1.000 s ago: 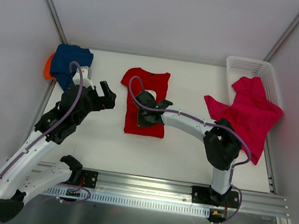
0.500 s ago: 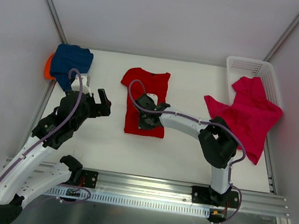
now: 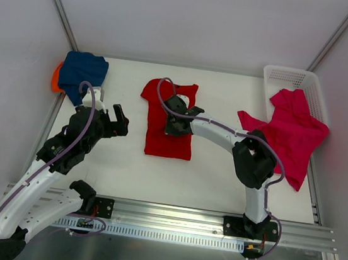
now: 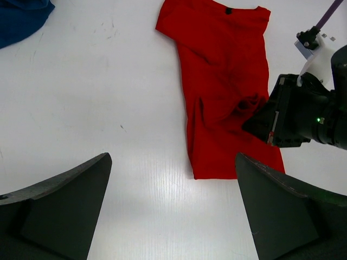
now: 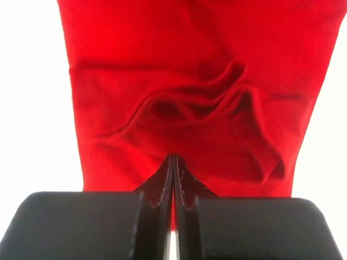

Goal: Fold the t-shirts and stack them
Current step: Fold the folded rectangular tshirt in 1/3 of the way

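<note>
Red t-shirt [image 3: 160,142] lies rumpled under the right gripper [image 5: 173,160], its jaws pressed together.

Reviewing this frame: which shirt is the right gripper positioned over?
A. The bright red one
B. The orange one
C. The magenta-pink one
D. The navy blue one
A: the wrist view shows the right gripper, jaws shut, directly over the wrinkled cloth of the red shirt.
</note>
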Controlling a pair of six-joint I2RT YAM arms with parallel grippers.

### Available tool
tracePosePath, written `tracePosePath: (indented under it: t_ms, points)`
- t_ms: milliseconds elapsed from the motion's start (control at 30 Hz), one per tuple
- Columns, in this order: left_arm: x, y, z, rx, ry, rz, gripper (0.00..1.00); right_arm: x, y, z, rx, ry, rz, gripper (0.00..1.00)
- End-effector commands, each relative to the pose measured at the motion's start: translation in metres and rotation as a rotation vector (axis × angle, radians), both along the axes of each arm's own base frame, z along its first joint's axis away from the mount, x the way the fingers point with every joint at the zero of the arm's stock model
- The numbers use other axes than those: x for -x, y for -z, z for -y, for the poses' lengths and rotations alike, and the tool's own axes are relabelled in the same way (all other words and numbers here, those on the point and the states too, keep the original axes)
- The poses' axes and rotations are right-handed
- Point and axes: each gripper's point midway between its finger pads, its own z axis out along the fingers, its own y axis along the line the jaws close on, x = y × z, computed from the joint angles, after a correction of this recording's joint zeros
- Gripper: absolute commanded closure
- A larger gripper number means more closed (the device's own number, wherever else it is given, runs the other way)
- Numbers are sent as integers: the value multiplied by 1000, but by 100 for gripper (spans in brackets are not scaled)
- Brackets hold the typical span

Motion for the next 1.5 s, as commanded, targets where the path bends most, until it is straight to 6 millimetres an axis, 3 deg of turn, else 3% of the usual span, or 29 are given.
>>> tracePosePath:
  t_ms: [0,167,400,433,533,667,733,767,800,833,867,900,933,967,1000,1033,1067,1100,1133,1200,1233,1267,1333,1367,1467]
  points:
    - [-2,-1,-5,-15,-24,9,1,-12,3,-1,0,-13,-15,99]
    - [-2,1,-7,-23,-34,3,1,-25,9,3,11,-7,-11,99]
    - [-3,4,-5,-20,-30,-5,1,-68,3,5,3,17,22,99]
    - [-3,4,-5,-20,-27,-6,1,-81,-11,0,-16,21,52,100]
    - [-3,5,-6,-24,-31,-7,1,-97,-20,3,-2,20,61,99]
    - [-3,5,-6,-28,-30,-11,1,-129,-61,-8,-46,25,165,99]
    - [-3,5,-6,-30,-32,-10,1,-147,-65,-2,-21,43,212,80]
    - [-3,5,-6,-31,-32,-10,1,-157,-75,0,-28,53,243,65]
    - [-3,6,-6,-33,-34,-12,1,-162,-73,1,-23,51,245,42]
    - [-3,6,-7,-32,-35,-11,1,-163,-76,2,-26,34,245,13]
    - [-4,7,-6,-34,-32,-15,1,-164,-75,10,-19,42,236,5]
    - [-4,8,-5,-34,-29,-19,1,-160,-74,16,-7,40,229,1]
    - [-4,8,-3,-28,-22,-22,1,-155,-96,26,-7,51,257,0]
    - [-4,11,-1,-28,-16,-32,1,-146,-101,33,-1,58,258,1]
    - [-4,12,1,-22,-7,-41,1,-125,-72,51,56,58,192,0]
    - [-3,15,9,7,18,-62,1,-115,-106,58,1,70,259,1]
    - [-5,22,16,21,37,-92,1,-103,-106,67,-13,88,258,0]
    - [-5,26,25,48,59,-117,1,-89,-103,77,-19,96,252,1]
    - [-2,36,40,104,103,-166,1,-63,-97,95,-33,100,250,1]
    - [-5,55,60,164,145,-234,1,-37,-89,113,-58,131,235,1]
    - [-2,73,67,197,152,-288,1,-15,-63,125,-48,129,193,1]
    - [0,86,78,224,187,-335,1,-3,-79,128,-107,122,232,1]
    - [0,102,88,267,200,-361,1,17,-65,132,-163,110,222,1]
    - [0,106,88,269,194,-370,1,22,-77,129,-209,97,249,0]
    - [1,93,87,283,207,-325,1,29,-86,109,-271,42,231,6]
